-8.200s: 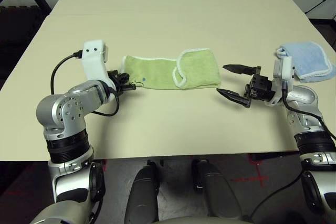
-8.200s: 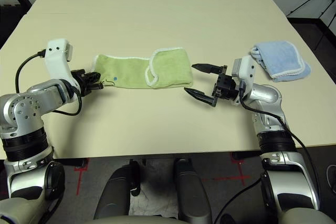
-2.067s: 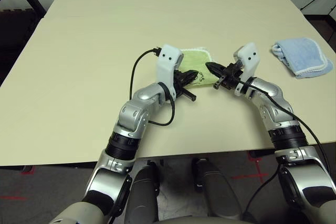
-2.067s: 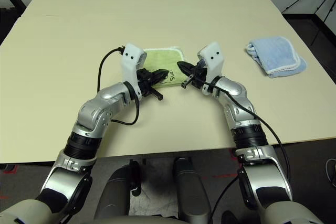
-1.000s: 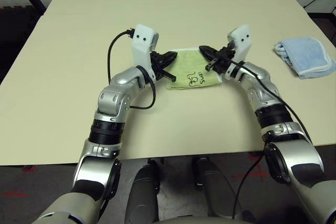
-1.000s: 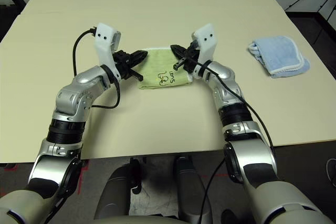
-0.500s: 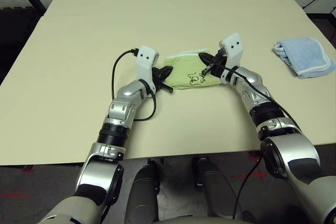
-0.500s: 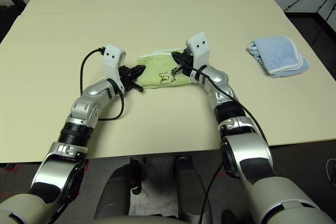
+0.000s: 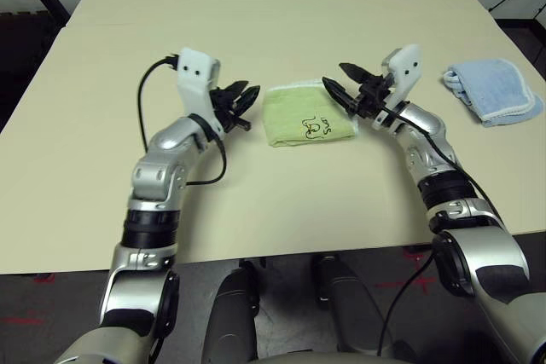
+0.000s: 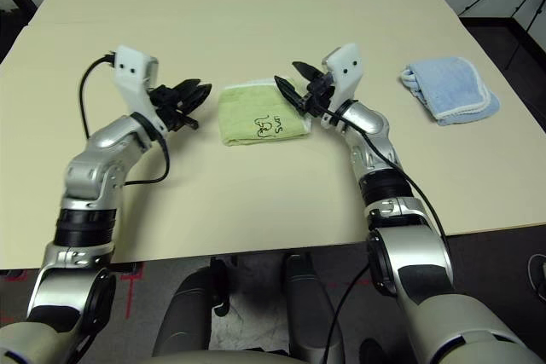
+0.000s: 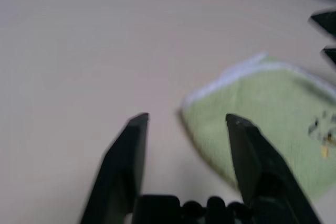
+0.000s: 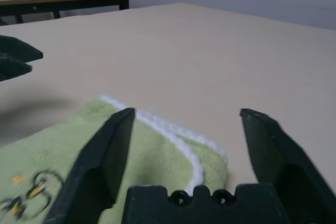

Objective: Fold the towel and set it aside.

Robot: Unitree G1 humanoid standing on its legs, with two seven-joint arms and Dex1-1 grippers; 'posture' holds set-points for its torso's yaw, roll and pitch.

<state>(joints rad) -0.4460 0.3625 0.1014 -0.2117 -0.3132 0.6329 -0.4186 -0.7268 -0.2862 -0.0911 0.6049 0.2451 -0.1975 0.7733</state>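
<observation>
The towel is folded into a small green square and lies flat on the table. It is flanked by the left gripper and the right gripper. Both are spread open, nothing is held. A blue cloth is seen far right.

Lab or office, long beige table, red floor tape marks

One green towel, one blue cloth, one table
</observation>
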